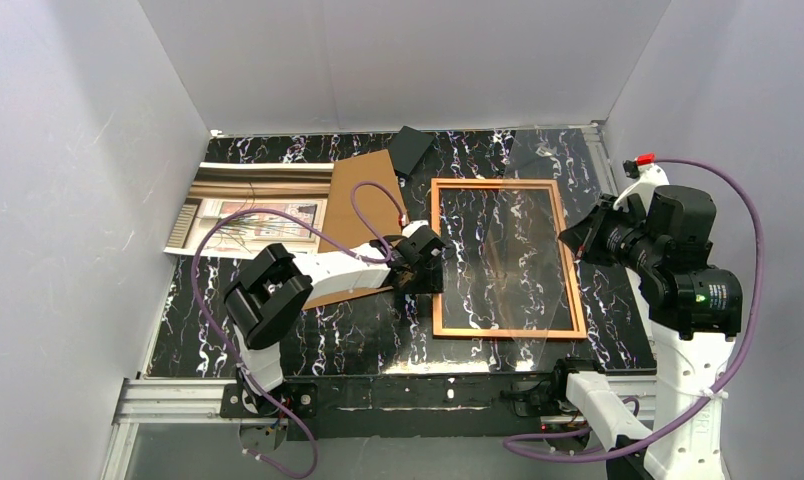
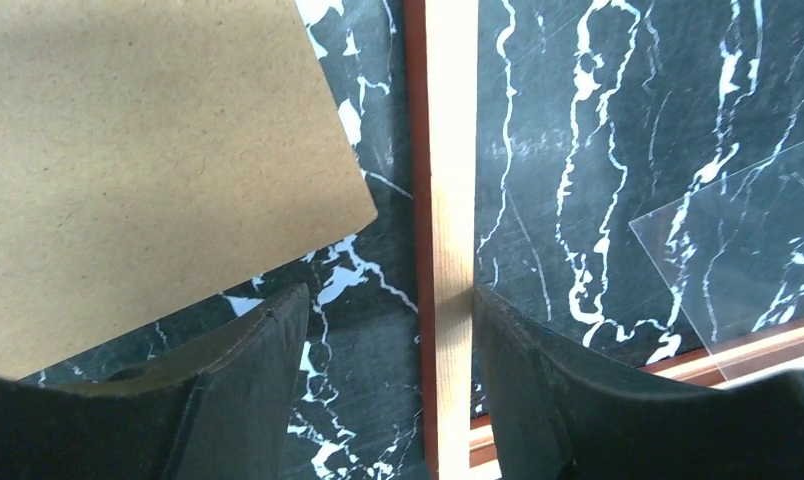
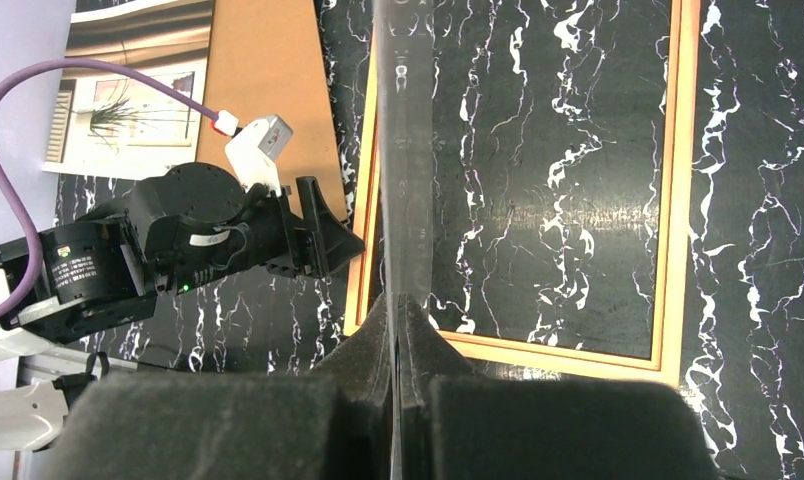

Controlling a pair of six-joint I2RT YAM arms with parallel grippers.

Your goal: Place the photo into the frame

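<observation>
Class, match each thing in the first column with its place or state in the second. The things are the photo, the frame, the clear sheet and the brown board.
Column one:
1. photo
2. frame
3. clear sheet
4. brown board

Column two:
A. pinched at its edge by the shut right gripper
B. at the far left of the table
C. flat, its left rail straddled by the open left gripper
D. lying over the photo's right end

Pairs: 1-B, 2-C, 3-A, 4-D.
</observation>
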